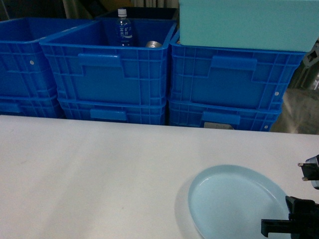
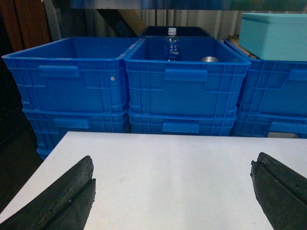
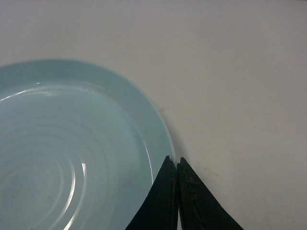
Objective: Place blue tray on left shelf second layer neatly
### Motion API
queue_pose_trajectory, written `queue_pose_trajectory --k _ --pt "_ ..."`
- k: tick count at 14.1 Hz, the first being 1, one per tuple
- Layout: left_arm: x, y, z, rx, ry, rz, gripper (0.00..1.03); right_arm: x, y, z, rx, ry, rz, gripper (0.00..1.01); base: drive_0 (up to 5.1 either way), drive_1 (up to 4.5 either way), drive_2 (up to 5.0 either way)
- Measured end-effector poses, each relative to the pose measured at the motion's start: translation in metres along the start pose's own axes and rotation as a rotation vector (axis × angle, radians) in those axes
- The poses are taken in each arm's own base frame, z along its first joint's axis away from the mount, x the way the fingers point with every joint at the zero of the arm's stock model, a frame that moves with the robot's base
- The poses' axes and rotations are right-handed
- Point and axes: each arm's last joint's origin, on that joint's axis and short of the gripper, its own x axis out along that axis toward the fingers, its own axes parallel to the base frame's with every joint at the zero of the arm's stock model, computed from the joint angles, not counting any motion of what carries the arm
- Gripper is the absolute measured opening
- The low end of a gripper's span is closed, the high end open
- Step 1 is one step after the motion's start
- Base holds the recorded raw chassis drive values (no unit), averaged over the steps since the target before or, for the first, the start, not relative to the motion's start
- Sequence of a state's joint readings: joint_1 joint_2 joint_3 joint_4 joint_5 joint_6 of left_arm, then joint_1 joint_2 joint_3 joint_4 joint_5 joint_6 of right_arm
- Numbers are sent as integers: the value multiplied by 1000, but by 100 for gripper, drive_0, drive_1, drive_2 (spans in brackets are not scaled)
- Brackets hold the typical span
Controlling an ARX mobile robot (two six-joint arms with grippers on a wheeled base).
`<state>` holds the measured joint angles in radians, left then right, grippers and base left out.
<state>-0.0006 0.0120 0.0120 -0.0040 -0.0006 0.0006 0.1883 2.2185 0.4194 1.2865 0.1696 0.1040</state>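
Right wrist view shows my right gripper (image 3: 177,165) with its two fingers pressed together at the tray's (image 3: 72,153) rim, around four o'clock on the dish, apparently pinching that thin edge because a shallow dish lying flat on the table (image 3: 240,72) offers no other purchase. My left gripper (image 2: 172,196) hangs spread wide and empty over bare table, facing the crates (image 2: 187,86) at twelve o'clock, kept clear, I judge, until the shelf step.
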Motion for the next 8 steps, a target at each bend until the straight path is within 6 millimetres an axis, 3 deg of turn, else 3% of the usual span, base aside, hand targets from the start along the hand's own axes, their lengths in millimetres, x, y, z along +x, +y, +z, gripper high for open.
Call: queue_pose_trajectory --k 2,5,8 --pt "0 0 0 0 0 0 98 -31 -8 27 -75 -99 14 2 0 0 0" --pt "0 0 0 0 0 0 98 -64 -47 36 -38 -150 -26 2 0 0 0" --pt "0 0 0 0 0 0 98 -81 -54 40 -34 -196 -28 2 0 0 0"
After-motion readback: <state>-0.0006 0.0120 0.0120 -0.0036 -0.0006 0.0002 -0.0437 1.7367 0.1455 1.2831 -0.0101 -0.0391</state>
